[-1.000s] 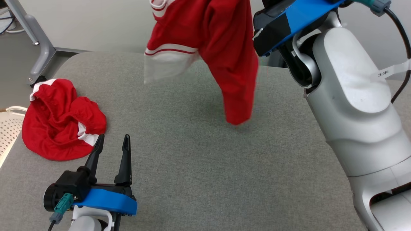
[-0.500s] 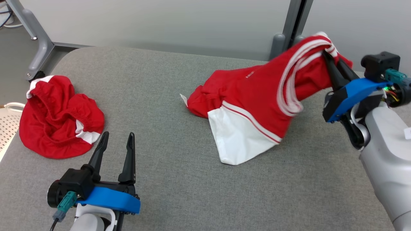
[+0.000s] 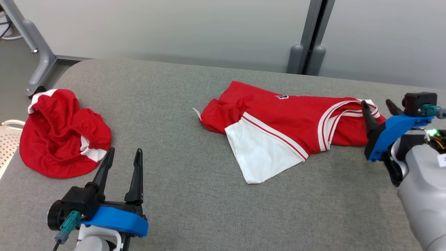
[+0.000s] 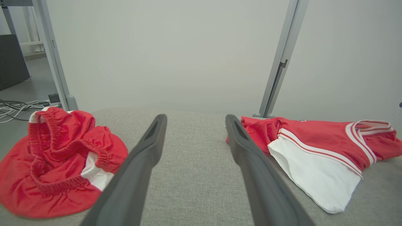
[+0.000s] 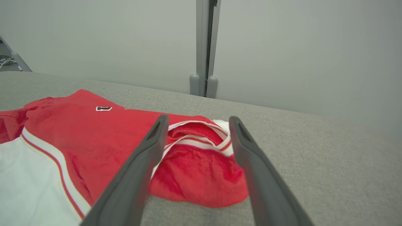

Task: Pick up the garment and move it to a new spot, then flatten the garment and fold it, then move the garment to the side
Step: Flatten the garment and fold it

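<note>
Currently the garment [image 3: 278, 115] lies crumpled on the grey padded table [image 3: 195, 209], right of centre and nearer the far edge, stretched crosswise. Its white sleeve end points toward the near side, and the striped neck trim sits at its right end.

The right gripper [image 3: 376, 103] stands at that right end with its fingers spread wide. In the right wrist view they flank the neck trim and pinch nothing; whether the tips touch cloth I cannot tell.

The left gripper [image 3: 125, 150] hangs over the near left part of the table, fingers spread and holding nothing, well apart from the garment.

A second red piece [image 3: 59, 139] with white trim is bunched near the table's left edge, just beyond the left fingertips. Bare table runs between the two red pieces and along the whole near side.

The table's far edge lies close behind the garment, with a grey partition post [image 3: 306, 52] beyond it. A white perforated basket [image 3: 8, 139] shows past the left edge.
</note>
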Robot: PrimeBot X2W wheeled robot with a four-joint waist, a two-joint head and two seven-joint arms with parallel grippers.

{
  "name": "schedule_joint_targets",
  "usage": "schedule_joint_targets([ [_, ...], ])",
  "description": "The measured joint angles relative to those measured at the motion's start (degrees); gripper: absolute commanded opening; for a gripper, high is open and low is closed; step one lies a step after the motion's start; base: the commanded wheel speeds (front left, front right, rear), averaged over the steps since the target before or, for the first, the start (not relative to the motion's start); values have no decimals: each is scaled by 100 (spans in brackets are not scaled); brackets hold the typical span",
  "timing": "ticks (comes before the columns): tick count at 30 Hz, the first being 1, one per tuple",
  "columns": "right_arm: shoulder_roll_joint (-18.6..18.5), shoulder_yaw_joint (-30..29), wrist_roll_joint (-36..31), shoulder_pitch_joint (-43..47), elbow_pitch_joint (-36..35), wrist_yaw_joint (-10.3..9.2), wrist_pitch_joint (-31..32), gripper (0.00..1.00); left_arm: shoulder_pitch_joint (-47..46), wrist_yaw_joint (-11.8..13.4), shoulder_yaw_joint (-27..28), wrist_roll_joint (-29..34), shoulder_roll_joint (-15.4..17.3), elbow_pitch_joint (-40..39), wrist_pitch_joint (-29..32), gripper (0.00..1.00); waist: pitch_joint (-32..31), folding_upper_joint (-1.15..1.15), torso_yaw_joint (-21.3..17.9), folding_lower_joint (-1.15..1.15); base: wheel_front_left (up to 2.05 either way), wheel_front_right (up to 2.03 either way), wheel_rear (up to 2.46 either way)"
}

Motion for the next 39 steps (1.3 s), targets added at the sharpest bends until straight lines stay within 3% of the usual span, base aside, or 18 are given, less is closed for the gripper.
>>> schedule_joint_targets([
  [4, 342, -47, -36, 142, -76, -1, 187, 100, 90, 25, 4, -2, 32, 2, 0, 100, -101, 0, -85, 0, 0, 0, 0],
  [9, 960, 498, -153, 712, -909, 0, 312, 100, 153, 44, 4, -32, 47, -23, 0, 100, -189, 0, -148, -1, 0, 0, 0],
  [14, 1182, 1245, -265, 1416, -1958, 0, 567, 100, 174, 74, -7, -46, 59, -88, 1, 100, -115, 0, -135, 0, 0, 0, 0],
  [18, 1260, 1741, -347, 1857, -2358, 0, 966, 100, 104, 74, -22, -66, 63, -121, 2, 100, -5, 0, -68, 0, 0, 0, 0],
  [27, 1301, 2125, -943, 1808, -2156, 0, 1480, 100, -61, 66, -41, -94, 35, -102, 1, 100, 272, 0, 150, 0, 0, 0, 0],
  [37, 1337, 1818, -1739, 1377, -1497, 2, 1285, 100, -150, 25, -34, -92, -64, -76, 1, 100, 461, 0, 338, 0, 0, 0, 0],
  [38, 1347, 1798, -1741, 1345, -1433, 2, 1272, 88, -150, 24, -30, -91, -68, -75, 1, 100, 466, 0, 347, 0, 0, 0, 0],
  [39, 1354, 1788, -1745, 1316, -1365, 4, 1256, 22, -151, 23, -23, -87, -73, -73, 1, 100, 468, 0, 355, 0, 0, 0, 0],
])
